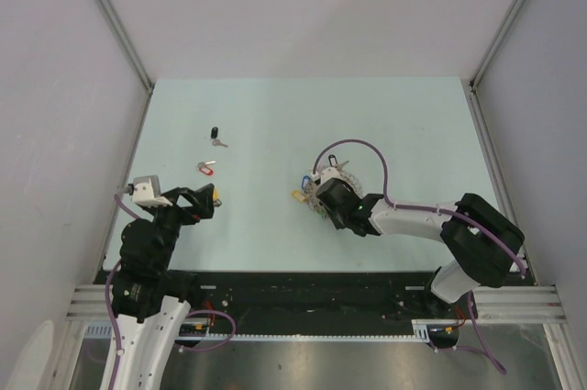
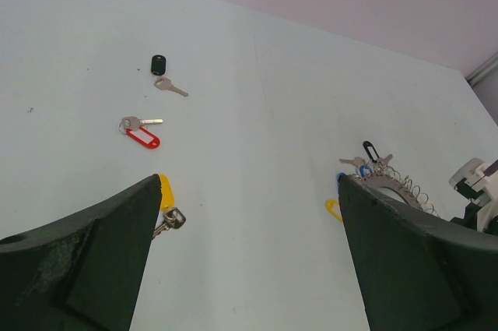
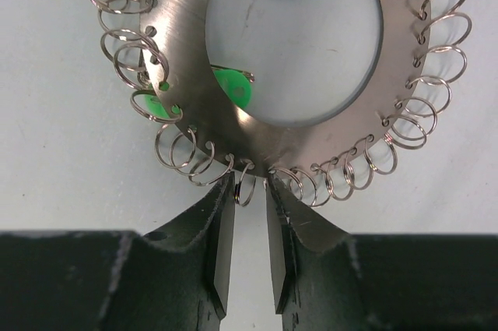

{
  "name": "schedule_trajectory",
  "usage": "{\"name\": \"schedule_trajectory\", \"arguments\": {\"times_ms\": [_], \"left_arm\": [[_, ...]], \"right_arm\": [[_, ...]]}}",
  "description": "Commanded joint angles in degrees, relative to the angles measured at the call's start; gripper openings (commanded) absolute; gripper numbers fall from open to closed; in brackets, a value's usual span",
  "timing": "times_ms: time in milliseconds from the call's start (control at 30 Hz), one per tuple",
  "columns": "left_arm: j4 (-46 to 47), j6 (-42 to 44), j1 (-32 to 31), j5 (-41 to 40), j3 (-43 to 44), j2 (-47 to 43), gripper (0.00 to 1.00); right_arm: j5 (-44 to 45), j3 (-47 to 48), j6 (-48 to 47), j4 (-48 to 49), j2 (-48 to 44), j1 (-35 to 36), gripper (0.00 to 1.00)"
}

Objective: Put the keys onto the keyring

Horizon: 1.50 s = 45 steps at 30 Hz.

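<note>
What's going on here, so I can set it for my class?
Two robot arms are putting loose keys onto a keyring. The right gripper has its fingers nearly closed around one small loop on the keyring's edge; whether it pinches it is unclear. The left gripper is open over the table, the yellow key beside one finger. The black key and red key lie loose farther out.

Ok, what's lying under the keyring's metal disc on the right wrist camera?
A green tag pokes from beneath the keyring into its hole, and the tag's other end shows at the outer edge. Whatever else lies beneath the metal is hidden.
</note>
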Motion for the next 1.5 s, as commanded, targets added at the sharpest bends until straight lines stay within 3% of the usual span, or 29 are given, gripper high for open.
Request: {"name": "schedule_trajectory", "arguments": {"times_ms": [0,400,667,867,1033,1333,1467], "left_arm": [[1.57,0.54,0.46,1.24,-0.17,0.67,1.00],[1.57,0.63,0.55,1.33,-0.17,0.75,1.00],[2.45,0.98,0.64,3.26,-0.43,1.63,1.00],[11.22,2.91,0.55,17.29,-2.45,4.08,1.00],[17.12,3.70,0.55,20.22,-0.44,9.09,1.00],[24.33,3.88,-0.32,31.45,12.04,28.07,1.00],[26.89,6.42,-3.39,35.16,18.27,36.51,1.00]], "right_arm": [[1.72,2.60,-0.85,2.54,1.40,0.27,0.26],[2.95,4.18,-0.85,1.57,3.08,0.36,0.19],[4.27,5.15,-1.82,-0.27,-0.17,0.36,0.03],[5.15,6.11,-4.62,0.42,-4.65,0.36,0.00],[5.77,7.69,-8.32,2.71,-10.63,-0.17,0.00],[-8.11,8.05,-13.32,18.52,-21.70,-5.88,0.00],[-19.77,8.05,-17.54,27.64,-23.12,-8.43,0.00]]}}
